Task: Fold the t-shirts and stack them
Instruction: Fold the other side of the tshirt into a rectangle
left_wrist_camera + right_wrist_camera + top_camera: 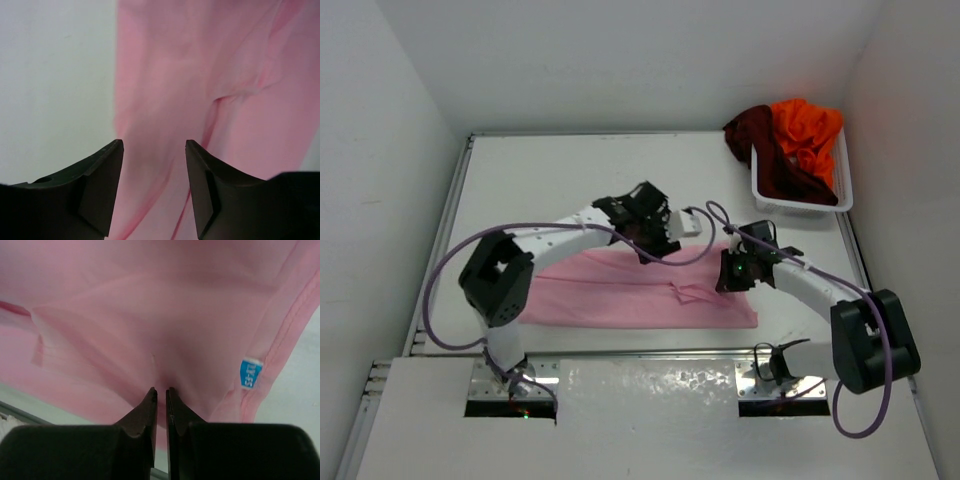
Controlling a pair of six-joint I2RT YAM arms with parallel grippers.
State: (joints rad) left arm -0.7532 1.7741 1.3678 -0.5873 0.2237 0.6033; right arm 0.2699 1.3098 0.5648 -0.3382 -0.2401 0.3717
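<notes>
The light pink t-shirt [630,292] lies spread across the middle of the table. My left gripper [650,245] hovers at its far edge, jaws open with pink cloth [210,80] below them. My right gripper [730,275] is at the shirt's right end, shut on a pinch of pink cloth [165,340] near a blue size tag [250,373]. The dark maroon t-shirt [770,160] and the bright orange t-shirt [807,132] lie bunched in the white basket [845,190] at the back right.
White walls close in the table on the left, back and right. A metal rail [650,352] runs along the near edge by the arm bases. Purple cables [435,290] loop from both arms.
</notes>
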